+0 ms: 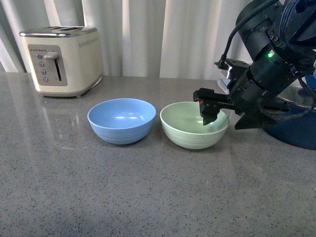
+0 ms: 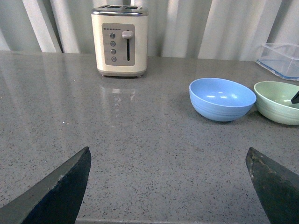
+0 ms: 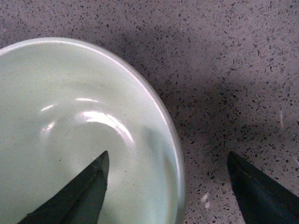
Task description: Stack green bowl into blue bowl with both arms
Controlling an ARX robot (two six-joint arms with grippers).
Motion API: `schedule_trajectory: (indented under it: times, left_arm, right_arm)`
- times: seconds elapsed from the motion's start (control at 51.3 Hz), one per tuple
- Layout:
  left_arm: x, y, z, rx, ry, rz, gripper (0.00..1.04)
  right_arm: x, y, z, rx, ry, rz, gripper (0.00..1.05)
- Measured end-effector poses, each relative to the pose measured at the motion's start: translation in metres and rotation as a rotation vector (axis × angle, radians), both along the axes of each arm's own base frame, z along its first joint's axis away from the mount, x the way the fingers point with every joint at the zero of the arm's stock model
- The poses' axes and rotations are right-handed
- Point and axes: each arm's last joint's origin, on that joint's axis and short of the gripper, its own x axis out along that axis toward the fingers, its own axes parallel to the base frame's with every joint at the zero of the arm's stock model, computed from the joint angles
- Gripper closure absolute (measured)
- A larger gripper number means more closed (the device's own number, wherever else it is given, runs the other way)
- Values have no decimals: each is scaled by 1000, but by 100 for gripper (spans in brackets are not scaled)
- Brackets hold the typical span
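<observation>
Front view: grey speckled counter (image 1: 148, 197), all items sit on it.
R arm (image 1: 276, 59): mine, comes in from 2 o'clock twd green bowl.
Toaster (image 1: 61, 59): cream, 10 o'clock of blue bowl, well apart.
Pot (image 1: 301, 131): navy, 3 o'clock of green bowl, partly behind R arm.
Blue bowl (image 1: 121, 120): upright on counter.
Green bowl (image 1: 193, 124): upright, just beside blue bowl at its 3 o'clock.
R gripper (image 1: 229, 118): spread wide, straddles green bowl's 3 o'clock rim, one finger inside, one outside.
L gripper (image 2: 167, 150): spread wide, grips nothing, over bare counter, well apart from both bowls.
</observation>
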Motion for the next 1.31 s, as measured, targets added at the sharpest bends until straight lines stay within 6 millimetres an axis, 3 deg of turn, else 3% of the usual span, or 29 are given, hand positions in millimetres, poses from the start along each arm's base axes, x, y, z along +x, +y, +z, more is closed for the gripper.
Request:
schedule_trajectory:
  times: [0.098,0.254,0.449,0.702,0.956,1.092,1.307]
  left_arm:
    - [0,0,0,0,0,0,7]
    - [0,0,0,0,0,0,7]
    - [0,0,0,0,0,0,7]
    - [0,0,0,0,0,0,7]
    - [0,0,0,0,0,0,7]
    - [0,0,0,0,0,0,7]
    - [0,0,0,0,0,0,7]
  right_arm:
    - [0,0,-2,2,6,7,52]
    - [1,0,-2,5,2,13,72]
    - [2,-1,-1,12,-11,32,104]
    - [3,-6,1,10,-20,35,104]
    - [10,-11,31,18,-95,55,104]
    - [12,-2,52,40,-142,95,104]
    - [9,19,65,60,-163,155,104]
